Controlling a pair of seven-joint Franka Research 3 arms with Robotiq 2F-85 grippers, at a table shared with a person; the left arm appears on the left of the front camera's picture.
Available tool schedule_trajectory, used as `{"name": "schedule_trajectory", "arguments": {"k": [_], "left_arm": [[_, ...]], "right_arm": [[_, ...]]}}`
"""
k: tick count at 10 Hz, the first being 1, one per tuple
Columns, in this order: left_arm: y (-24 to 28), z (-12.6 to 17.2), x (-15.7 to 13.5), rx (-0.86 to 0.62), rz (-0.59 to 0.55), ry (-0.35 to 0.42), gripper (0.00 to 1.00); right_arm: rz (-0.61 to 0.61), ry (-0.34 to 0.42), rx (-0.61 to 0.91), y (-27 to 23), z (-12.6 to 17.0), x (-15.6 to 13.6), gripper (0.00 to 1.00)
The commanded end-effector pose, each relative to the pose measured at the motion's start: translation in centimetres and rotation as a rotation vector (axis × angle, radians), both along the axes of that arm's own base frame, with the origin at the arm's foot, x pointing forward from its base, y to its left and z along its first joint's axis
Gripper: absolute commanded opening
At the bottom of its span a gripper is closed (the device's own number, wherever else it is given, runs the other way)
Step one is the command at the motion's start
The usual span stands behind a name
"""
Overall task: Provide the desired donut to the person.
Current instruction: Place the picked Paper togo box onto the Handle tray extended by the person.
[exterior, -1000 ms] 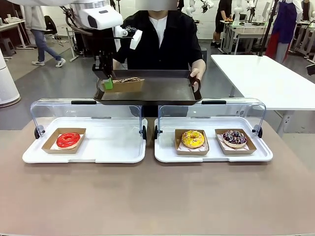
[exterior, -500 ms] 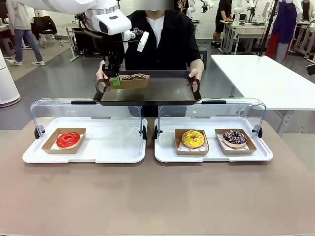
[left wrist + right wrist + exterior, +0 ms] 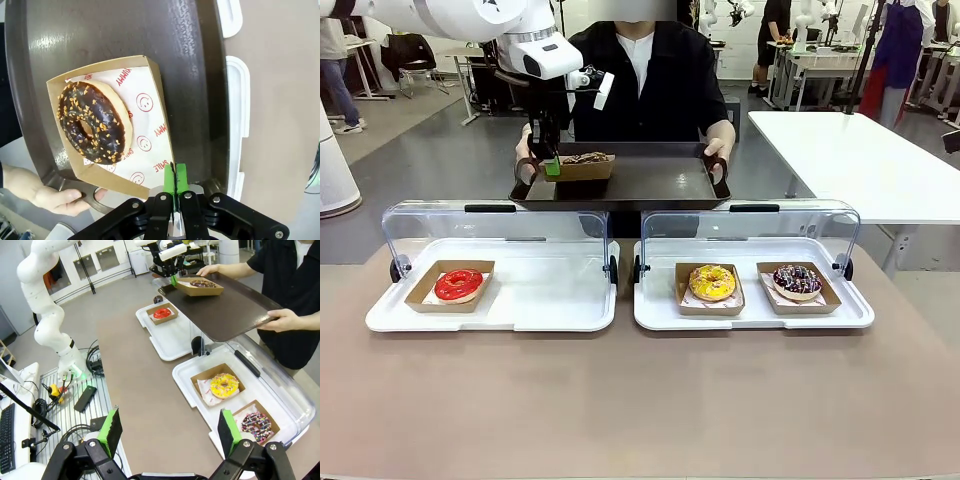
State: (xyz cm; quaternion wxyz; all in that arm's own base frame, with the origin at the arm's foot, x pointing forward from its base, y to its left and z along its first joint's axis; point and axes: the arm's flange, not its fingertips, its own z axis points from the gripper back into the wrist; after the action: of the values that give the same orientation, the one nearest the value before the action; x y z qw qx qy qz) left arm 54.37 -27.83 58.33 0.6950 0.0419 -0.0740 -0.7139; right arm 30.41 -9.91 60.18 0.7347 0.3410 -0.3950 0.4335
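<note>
Brown table, grey floor beyond. The left gripper pinches the carton, seemingly resting at the left edge of the tray; the right gripper gapes wide.

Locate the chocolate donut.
Front view, upper left: the chocolate donut sits in its cardboard box at the left end of the person's dark tray, the left gripper pinching the box's edge.

paper liner reads "yummy" and "smile" in red.
</note>
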Motion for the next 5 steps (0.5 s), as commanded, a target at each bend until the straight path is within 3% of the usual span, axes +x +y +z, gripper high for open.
{"name": "schedule_trajectory", "arguments": {"k": [1, 5], "left_arm": [[-0.2, 0.4, 1.4, -0.004, 0.048, 0.025, 0.01], [0.1, -0.5, 3.3, 0.001, 0.045, 0.049, 0.01]], "right_arm": [[0.008, -0.014, 0.015, 0.0, 0.1, 0.2, 1.00], [0.008, -0.014, 0.015, 0.0, 0.1, 0.2, 1.00]]}}
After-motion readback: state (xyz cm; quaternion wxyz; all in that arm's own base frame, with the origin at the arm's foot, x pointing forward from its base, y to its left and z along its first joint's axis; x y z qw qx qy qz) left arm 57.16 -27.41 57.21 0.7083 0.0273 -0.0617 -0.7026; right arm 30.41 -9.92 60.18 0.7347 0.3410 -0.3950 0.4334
